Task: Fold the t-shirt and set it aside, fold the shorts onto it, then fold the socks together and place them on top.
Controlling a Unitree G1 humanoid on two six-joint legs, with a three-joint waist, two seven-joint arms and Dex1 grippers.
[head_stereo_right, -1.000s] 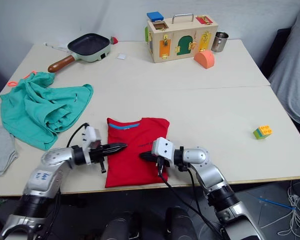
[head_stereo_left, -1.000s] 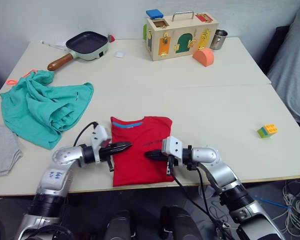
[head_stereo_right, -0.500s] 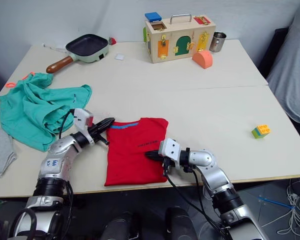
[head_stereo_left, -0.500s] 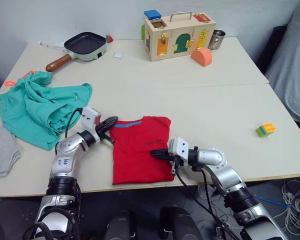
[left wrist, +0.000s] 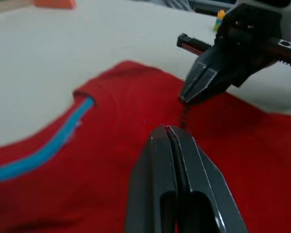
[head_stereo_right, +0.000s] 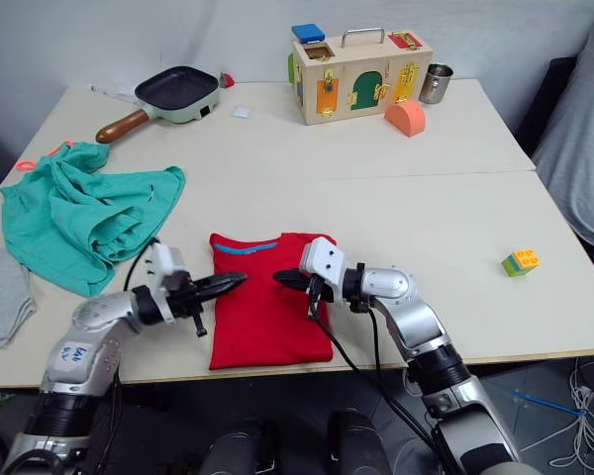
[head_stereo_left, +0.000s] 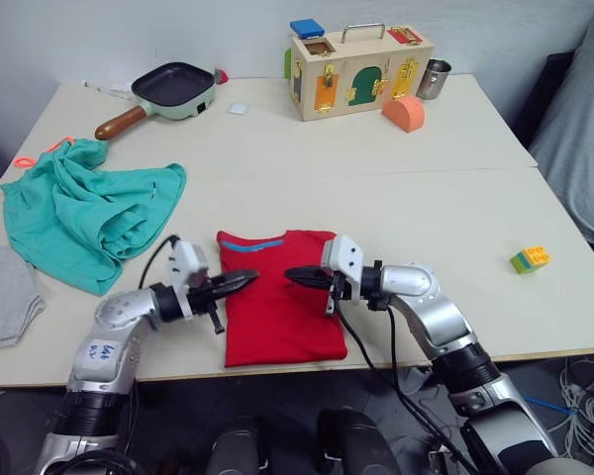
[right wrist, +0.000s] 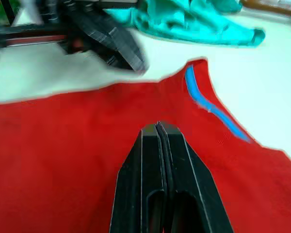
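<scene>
The socks lie at the far left edge of the table, small, grey and floppy, partly cut off by the picture, so it is hard to tell one sock from the other. Next to them sits the teal shorts in a crumpled heap, with an orange drawstring loop poking out. They look soft and light, so a pinch at an edge or the waistband should lift them.

The left gripper has its two fingers pressed together with nothing between them, over the left side of the t-shirt. The red t-shirt lies flat near the front edge of the table, already folded into a narrow shape with the blue neckband on top. It is thin and limp and will sag, so it is best held at two corners.

The right gripper is closed and empty too, pointing at the left one over the shirt. I cannot tell if either tip touches the cloth.
</scene>
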